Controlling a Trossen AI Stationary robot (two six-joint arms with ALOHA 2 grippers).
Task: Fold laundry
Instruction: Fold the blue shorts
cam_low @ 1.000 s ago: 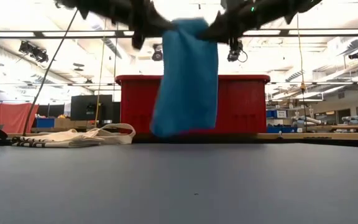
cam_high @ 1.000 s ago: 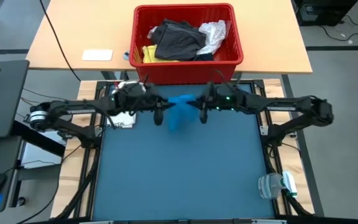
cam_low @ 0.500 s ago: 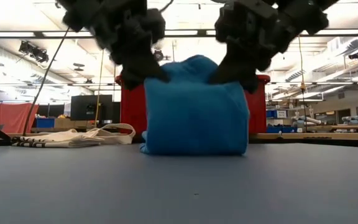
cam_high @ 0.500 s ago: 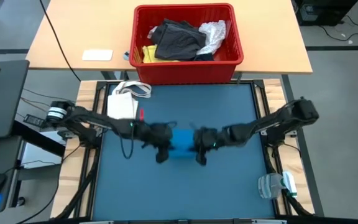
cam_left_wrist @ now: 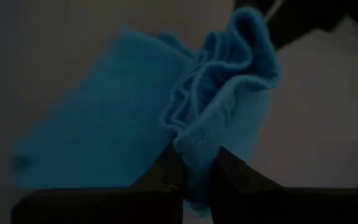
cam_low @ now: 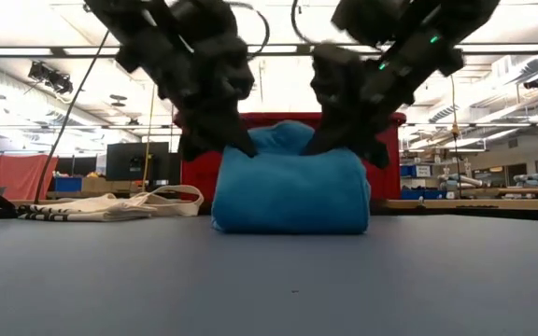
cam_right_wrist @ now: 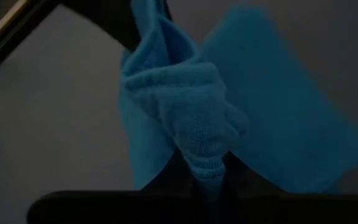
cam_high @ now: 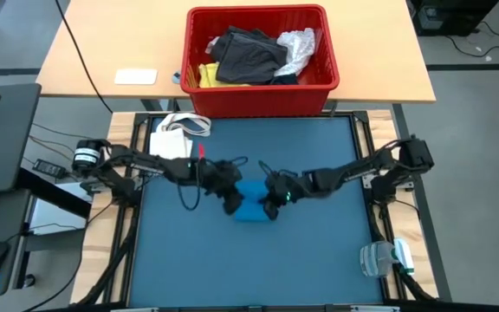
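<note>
The dark blue surface now carries the bright blue garment near its middle; a second ago it hung in the air close to the red basket, and half a second ago it was only touching down. It has since slumped into a lower, wider heap. The basket, on the wooden desk behind, holds a dark grey garment, a yellow one and a white item. The left gripper and right gripper have come down with the cloth, each pair of fingers pinched narrow on a gathered edge of it. A cream tote bag lies at the surface's far left corner.
</note>
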